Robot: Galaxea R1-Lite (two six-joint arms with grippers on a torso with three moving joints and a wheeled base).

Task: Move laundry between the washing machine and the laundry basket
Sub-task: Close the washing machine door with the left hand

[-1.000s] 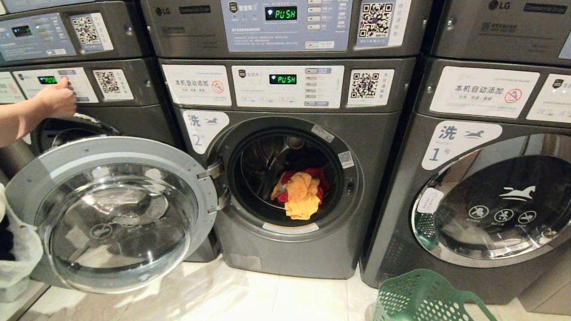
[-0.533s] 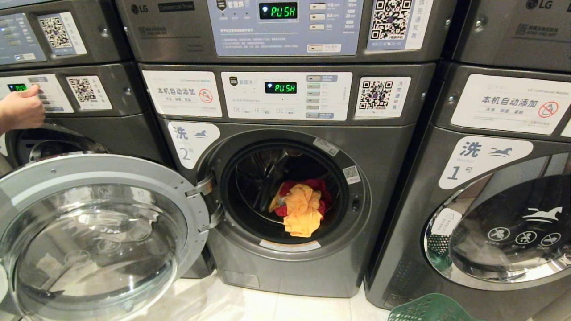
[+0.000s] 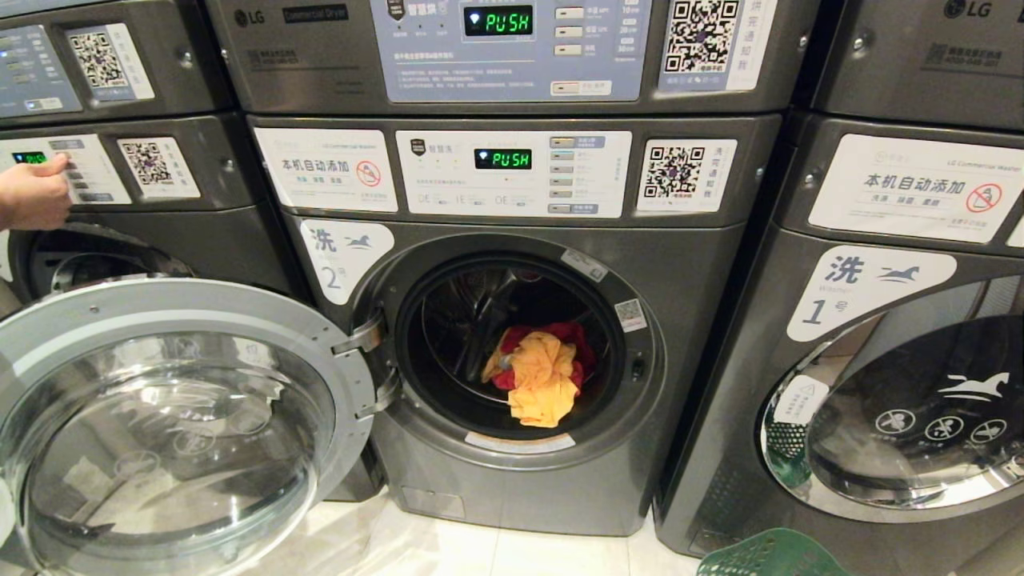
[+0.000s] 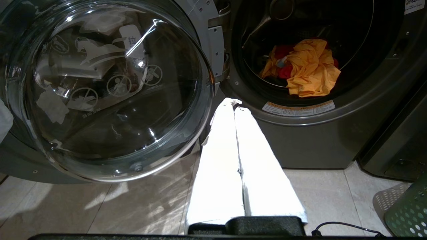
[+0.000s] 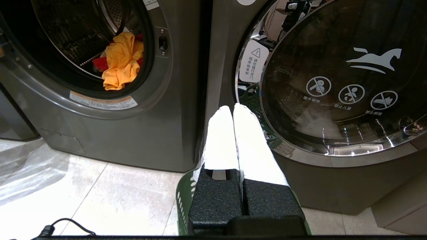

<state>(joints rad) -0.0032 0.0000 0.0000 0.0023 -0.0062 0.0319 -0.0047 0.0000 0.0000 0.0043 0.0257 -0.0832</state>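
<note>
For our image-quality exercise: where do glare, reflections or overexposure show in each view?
Head view: room reflections across the open door. Left wrist view: left gripper blown out white, glints on the door glass. Right wrist view: right gripper overexposed, mirror reflections on machine 1's door.

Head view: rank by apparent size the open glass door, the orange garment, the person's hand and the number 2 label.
1. Open glass door, though nearest the camera.
2. Orange garment and number 2 label: too alike to rank.
3. Person's hand, partly cut off.
</note>
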